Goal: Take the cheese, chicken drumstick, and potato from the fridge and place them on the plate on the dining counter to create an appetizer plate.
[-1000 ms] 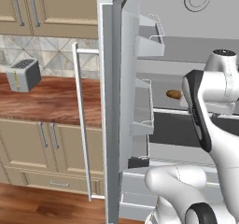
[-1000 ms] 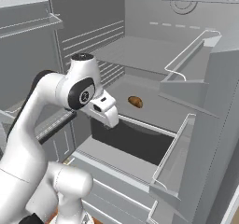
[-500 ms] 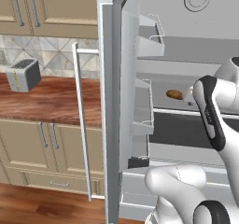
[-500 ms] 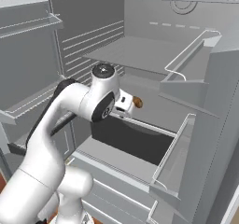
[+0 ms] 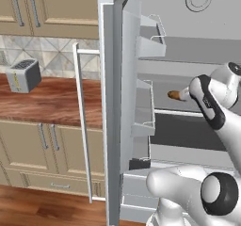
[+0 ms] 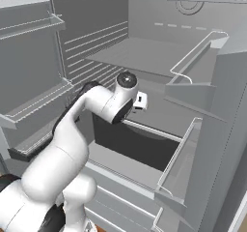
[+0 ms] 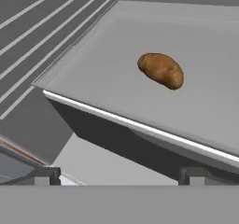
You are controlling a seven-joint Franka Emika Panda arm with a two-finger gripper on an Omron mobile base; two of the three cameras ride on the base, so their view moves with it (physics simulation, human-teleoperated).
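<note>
The fridge (image 5: 113,102) stands open, with grey shelves inside. A tan-brown potato (image 7: 161,70) lies alone on the middle shelf (image 7: 107,83); it is also visible as a small brown lump, the potato (image 5: 174,95). My gripper (image 7: 121,176) is open, its two fingertips (image 7: 46,175) spread wide just in front of and below the shelf's white front edge, short of the potato. The hand (image 6: 140,100) reaches into the fridge at that shelf's height. The cheese, chicken drumstick, plate and dining counter are out of view.
Wire-railed door bins (image 5: 148,41) line the left door, and others (image 6: 193,66) the right side. A dark drawer (image 6: 130,139) sits under the potato's shelf. A toaster (image 5: 23,75) stands on the wood-topped wall counter (image 5: 52,102) left of the fridge's bar handle (image 5: 82,126).
The arm has swung forward and deeper into the fridge toward the potato, and now covers it in the right base view. The gripper has stayed open.
</note>
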